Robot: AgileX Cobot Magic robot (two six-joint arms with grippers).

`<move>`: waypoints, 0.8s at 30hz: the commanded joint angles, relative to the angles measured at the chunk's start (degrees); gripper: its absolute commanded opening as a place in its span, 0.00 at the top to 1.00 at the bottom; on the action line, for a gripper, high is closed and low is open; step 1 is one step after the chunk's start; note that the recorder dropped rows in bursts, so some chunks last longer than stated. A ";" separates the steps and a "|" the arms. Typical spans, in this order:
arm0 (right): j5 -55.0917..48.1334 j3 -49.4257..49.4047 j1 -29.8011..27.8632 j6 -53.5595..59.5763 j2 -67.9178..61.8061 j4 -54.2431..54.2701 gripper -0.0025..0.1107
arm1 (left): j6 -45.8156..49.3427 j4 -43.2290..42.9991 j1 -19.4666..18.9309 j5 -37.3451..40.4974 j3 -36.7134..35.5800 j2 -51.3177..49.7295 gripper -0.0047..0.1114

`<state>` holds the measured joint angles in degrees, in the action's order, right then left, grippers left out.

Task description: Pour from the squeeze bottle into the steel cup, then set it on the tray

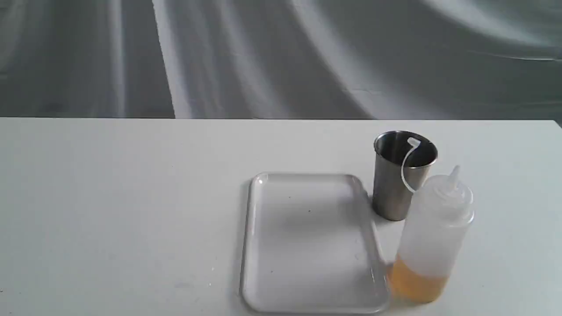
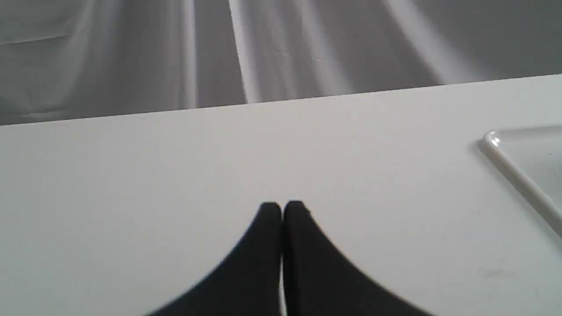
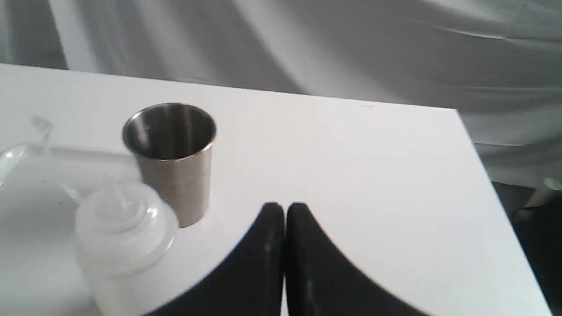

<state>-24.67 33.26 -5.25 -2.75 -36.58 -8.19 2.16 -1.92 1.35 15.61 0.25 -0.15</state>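
The squeeze bottle (image 1: 432, 237) stands upright on the white table at the front right, amber liquid in its bottom part, its thin cap strap curling up in front of the steel cup (image 1: 401, 175). That cup stands just behind it, beside the white tray (image 1: 309, 241), which lies flat with nothing on it. Neither gripper shows in the exterior view. My right gripper (image 3: 284, 208) is shut, hovering over bare table apart from the bottle (image 3: 125, 237) and cup (image 3: 173, 160). My left gripper (image 2: 282, 206) is shut over bare table, with a corner of the tray (image 2: 509, 162) off to one side.
A grey draped cloth hangs behind the table. The table's far edge (image 1: 281, 118) runs across the exterior view, and its side edge (image 3: 491, 175) shows in the right wrist view with dark floor beyond.
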 commanded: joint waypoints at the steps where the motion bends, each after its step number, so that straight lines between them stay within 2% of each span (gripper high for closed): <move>1: 1.73 0.49 3.39 -0.80 -2.25 -0.16 0.98 | -0.40 0.04 -0.09 -0.39 -0.25 0.15 0.96; 9: 3.60 0.49 10.28 -0.76 -8.22 1.13 0.98 | -0.40 0.04 -0.09 -0.39 -0.25 0.15 0.96; 12: 8.50 -2.45 11.96 -0.76 -10.50 2.30 0.98 | -0.22 0.04 -0.09 -0.39 -0.25 0.15 0.96; 15: 12.79 -6.10 13.04 -0.76 -11.77 4.13 0.98 | -0.22 0.04 -0.09 -0.39 -0.25 0.15 0.96; 24: 16.08 -16.64 14.02 -0.65 -11.90 7.42 0.98 | -0.31 0.04 -0.09 -0.39 -0.25 0.15 0.96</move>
<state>-11.16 18.32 8.54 -3.32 -48.42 -1.54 2.16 -1.92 1.35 15.61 0.25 -0.15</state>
